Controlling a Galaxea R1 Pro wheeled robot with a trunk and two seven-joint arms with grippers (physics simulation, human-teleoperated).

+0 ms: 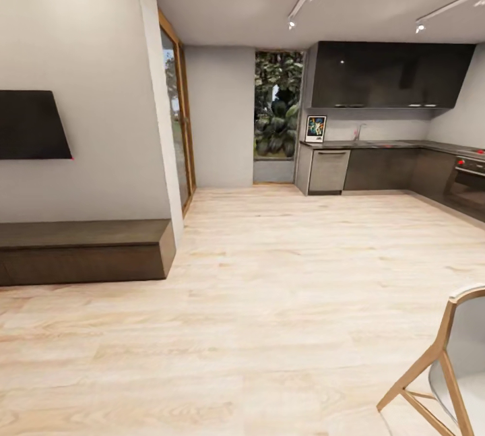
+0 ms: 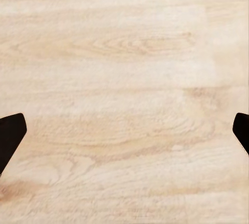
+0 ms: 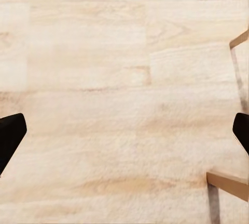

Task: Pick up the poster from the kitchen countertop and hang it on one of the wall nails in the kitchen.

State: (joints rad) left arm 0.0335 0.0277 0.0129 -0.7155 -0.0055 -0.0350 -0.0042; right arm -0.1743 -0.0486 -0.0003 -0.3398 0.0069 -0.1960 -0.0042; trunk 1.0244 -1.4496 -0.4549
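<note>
Pale wooden floor (image 1: pixel 283 301) separates the robot from the white-bordered, dark-blue framed poster (image 1: pixel 315 129), upright on the far grey kitchen countertop (image 1: pixel 377 145). Approach stage: driving closer comes next. Left gripper (image 2: pixel 124 135) and right gripper (image 3: pixel 124 135) hang spread, empty.

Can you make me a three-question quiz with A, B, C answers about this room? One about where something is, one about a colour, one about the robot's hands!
1. Where does the poster stand?
A. on the kitchen countertop
B. on the floor
C. on the chair

2. What colour are the upper cabinets?
A. white
B. dark
C. yellow

3. How are the left gripper and right gripper?
A. both open
B. both holding the poster
C. one holding a cup

Answers: 1 A, it stands at the counter's left end. 2 B, they look glossy black. 3 A, the fingertips sit wide apart over bare wood floor.
</note>
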